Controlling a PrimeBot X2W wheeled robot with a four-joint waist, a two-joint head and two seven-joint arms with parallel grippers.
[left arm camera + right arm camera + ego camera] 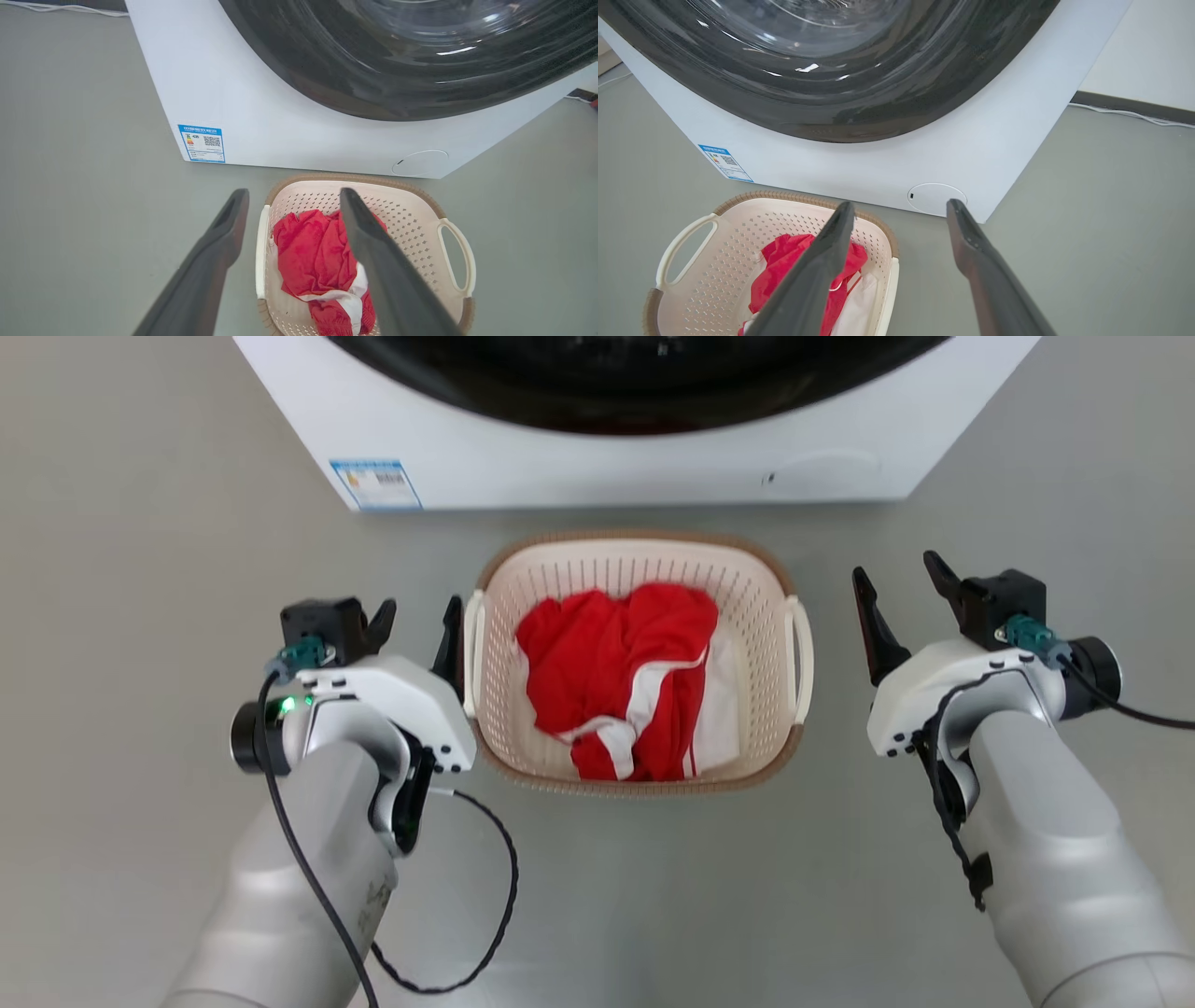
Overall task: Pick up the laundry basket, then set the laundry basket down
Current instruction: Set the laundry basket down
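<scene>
Head view: the laundry basket [644, 555] sits on the floor [140, 616] at 12 o'clock, just before the washer [597, 467], with red-and-white cloth [607, 663] inside. My left tool [420, 607] stands at its 9 o'clock, fingers apart; my right tool [893, 567] at its 3 o'clock, also apart and empty.
Left wrist view: the basket's handle shows between my fingers.
Right wrist view: the basket lies at 8 o'clock.
</scene>
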